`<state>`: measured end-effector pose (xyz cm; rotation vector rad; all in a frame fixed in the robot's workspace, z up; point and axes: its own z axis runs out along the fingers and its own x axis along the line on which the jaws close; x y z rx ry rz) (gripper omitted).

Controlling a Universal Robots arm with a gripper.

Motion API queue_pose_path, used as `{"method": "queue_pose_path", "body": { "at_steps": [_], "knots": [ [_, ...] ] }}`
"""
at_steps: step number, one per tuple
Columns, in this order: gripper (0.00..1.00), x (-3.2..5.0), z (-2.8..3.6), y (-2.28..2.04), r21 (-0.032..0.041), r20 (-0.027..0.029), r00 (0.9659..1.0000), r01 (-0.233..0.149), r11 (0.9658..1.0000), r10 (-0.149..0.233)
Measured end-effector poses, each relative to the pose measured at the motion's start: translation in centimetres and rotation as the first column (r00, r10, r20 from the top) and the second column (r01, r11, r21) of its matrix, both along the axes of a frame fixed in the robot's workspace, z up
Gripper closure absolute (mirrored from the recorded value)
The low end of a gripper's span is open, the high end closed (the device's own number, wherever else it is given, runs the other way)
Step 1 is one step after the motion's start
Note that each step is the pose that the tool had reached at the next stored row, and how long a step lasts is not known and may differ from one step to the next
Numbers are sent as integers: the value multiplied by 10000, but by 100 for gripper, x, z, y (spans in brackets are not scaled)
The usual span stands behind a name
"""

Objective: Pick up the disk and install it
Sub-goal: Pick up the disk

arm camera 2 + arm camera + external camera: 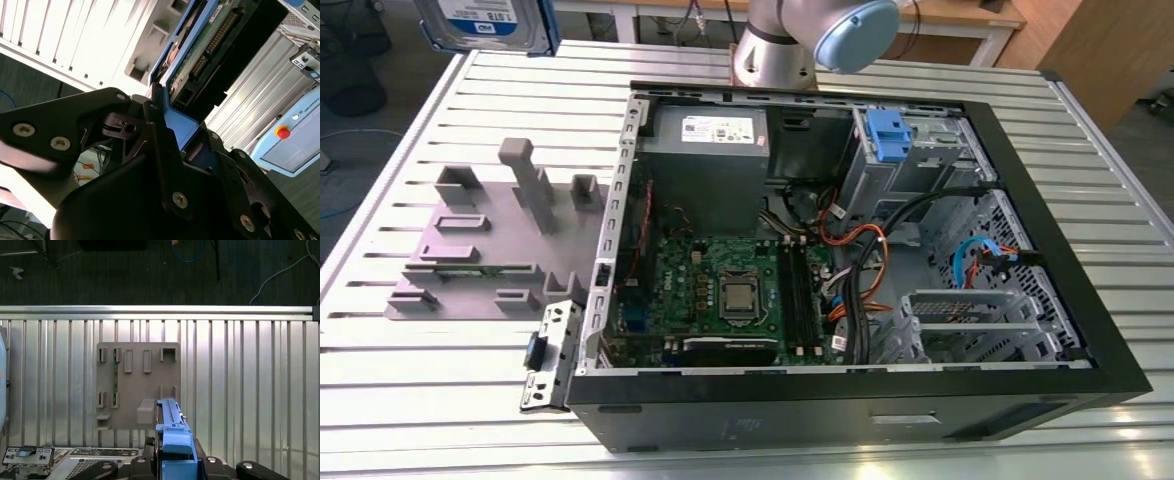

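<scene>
In the first wrist view the gripper (pixel 176 467) is pressed onto the blue frame of the disk (pixel 172 432), which sticks out beyond its fingers. In the exterior view the disk (pixel 487 22) hangs at the upper left, cut off by the top edge, so its upper part is unseen. Below lie a slatted metal table (pixel 400 385), a grey fixture plate (pixel 480 255), an open computer case (pixel 854 250) and, in the first wrist view, dark floor (pixel 125 275).

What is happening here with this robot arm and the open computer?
The arm's gripper is shut on the flat silver-grey disk in its bright blue plastic frame and holds it in the air, off the ribbed metal table. A grey plastic fixture with upright slots stands on the table beside the open black computer case, at the exterior view's left. The disk is apart from the case and not yet installed.
</scene>
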<state>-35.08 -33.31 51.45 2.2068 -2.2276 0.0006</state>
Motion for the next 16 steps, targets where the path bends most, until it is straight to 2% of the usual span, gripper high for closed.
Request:
{"method": "queue_pose_path", "body": {
  "at_steps": [4, 12, 14, 16],
  "knots": [
    [63, 23, -1, -54, 0, 0, 10000, 1, 10000, -1],
    [63, 67, -4, -213, -1, 1, 10000, 1, 10000, -1],
    [63, 99, -9, -244, 0, 1, 10000, 1, 10000, -1],
    [63, 164, -12, -258, 0, 0, 10000, -1, 10000, 1]
  ]
}}
